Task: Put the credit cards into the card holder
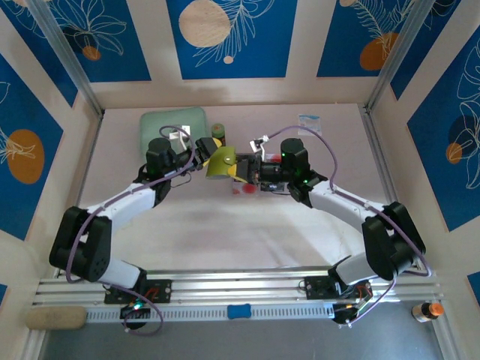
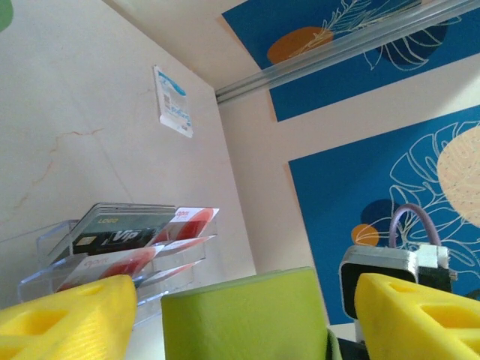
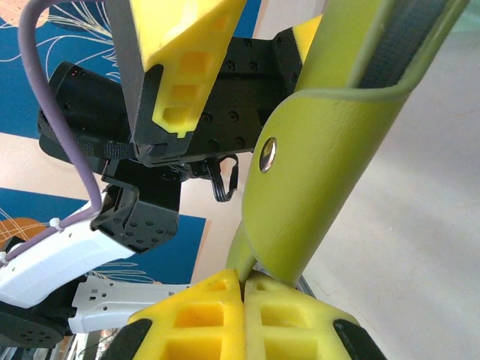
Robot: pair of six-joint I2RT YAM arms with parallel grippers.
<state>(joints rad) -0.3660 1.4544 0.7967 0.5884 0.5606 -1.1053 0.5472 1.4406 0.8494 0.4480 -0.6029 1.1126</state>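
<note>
I am holding the card holder, right claw clenched on its edge, left claw straddling it, released. Next, probably: spreading it open before fetching credit cards.

The pale counter carries a mint-green zip case at far left and a white-and-blue packet at far right. Near the middle a clear tray holds credit cards. Beside the case stands possibly a small jar.

free: table near side | blocked centre: card holder, card tray | far-left: mint case
</note>
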